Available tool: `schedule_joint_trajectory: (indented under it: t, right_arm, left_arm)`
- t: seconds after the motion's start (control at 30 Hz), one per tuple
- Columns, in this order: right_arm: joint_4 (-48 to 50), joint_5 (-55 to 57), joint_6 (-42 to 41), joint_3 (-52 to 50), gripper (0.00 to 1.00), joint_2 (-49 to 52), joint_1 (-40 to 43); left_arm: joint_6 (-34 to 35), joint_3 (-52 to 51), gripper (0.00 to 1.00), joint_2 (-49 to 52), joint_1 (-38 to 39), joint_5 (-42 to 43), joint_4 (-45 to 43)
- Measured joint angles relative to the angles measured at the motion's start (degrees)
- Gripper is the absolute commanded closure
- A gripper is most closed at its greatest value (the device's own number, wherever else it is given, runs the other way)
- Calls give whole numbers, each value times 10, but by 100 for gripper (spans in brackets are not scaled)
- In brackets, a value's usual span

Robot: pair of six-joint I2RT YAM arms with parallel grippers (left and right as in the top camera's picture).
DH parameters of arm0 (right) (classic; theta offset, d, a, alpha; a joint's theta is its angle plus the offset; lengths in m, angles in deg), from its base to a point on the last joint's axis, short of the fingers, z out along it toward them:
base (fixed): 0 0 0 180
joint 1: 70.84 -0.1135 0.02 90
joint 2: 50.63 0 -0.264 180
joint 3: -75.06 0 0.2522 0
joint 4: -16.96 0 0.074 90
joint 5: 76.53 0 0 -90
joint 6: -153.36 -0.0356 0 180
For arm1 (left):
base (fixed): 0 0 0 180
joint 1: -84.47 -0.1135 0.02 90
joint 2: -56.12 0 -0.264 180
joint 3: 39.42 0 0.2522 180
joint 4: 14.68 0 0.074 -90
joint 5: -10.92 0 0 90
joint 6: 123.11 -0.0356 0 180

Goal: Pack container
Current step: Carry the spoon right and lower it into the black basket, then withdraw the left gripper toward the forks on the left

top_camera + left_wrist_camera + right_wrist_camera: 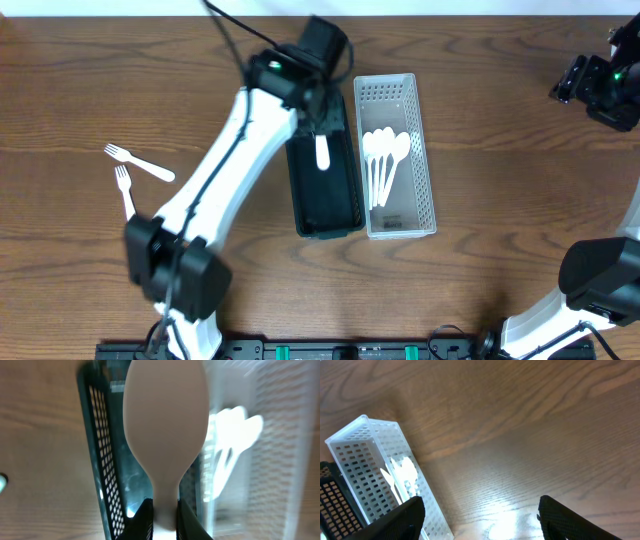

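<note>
Left gripper (165, 519): jaws clamped on the handle of a white spoon (165, 425), one dark finger (144, 522) pressed to each side of the stem. In the left wrist view the bowl points up the image and fills the centre of the frame.

Below the spoon I see the dark basket (102, 460), with its perforated wall running along the left side. From overhead, the spoon hangs inside this basket's outline, toward its far end. I cannot tell whether it touches the basket floor.

The white basket (425, 150) stands just beside the dark one on its right, long sides parallel. I cannot tell whether the walls touch. It holds a cluster of loose white spoons (385, 155), bowls toward the far end and handles fanning toward the near end.

Two white forks (140, 162) lie on the wooden table (500, 110), well apart from both baskets, out to the left of the left arm.

Right gripper (480, 506): jaws spread wide with nothing between them, over bare wood near the far right corner. Its wrist camera catches the white basket at lower left.
</note>
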Motion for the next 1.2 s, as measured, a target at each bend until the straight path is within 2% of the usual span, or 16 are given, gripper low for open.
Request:
schedule_joint_trajectory:
  t: [0.2, 0.23, 0.27, 0.33, 0.47, 0.7, 0.77, 0.9, 0.97, 1.1, 1.2]
  right_arm:
    - [-5, 0, 2, 0, 24, 0, 0]
    - [-6, 0, 2, 0, 24, 0, 0]
    - [-6, 0, 2, 0, 24, 0, 0]
    - [-6, 0, 2, 0, 24, 0, 0]
    - [-7, 0, 3, 0, 24, 0, 0]
    - [-7, 0, 4, 0, 24, 0, 0]
    - [-7, 0, 5, 0, 24, 0, 0]
    - [-7, 0, 5, 0, 24, 0, 0]
    - [-9, 0, 7, 0, 24, 0, 0]
    - [-9, 0, 9, 0, 24, 0, 0]
    - [-9, 0, 10, 0, 24, 0, 0]
  left_arm:
    - [-8, -33, 93, 87, -2, -7, 5]
    - [-8, -35, 89, 99, -2, -8, 6]
    - [-9, -35, 75, 109, -2, -8, 7]
    - [-12, -35, 64, 117, -2, -9, 7]
    - [-25, -35, 58, 116, -2, -10, 7]
    - [-57, -35, 57, 103, -2, -17, 23]
    - [-62, -35, 56, 83, -2, -30, 29]
    - [-73, -35, 33, -1, -4, -82, 44]
    - [-73, -34, 26, -61, -13, -105, 53]
    - [-70, -24, 23, -162, -75, -130, 73]
    - [-62, -18, 23, -208, -173, -143, 100]
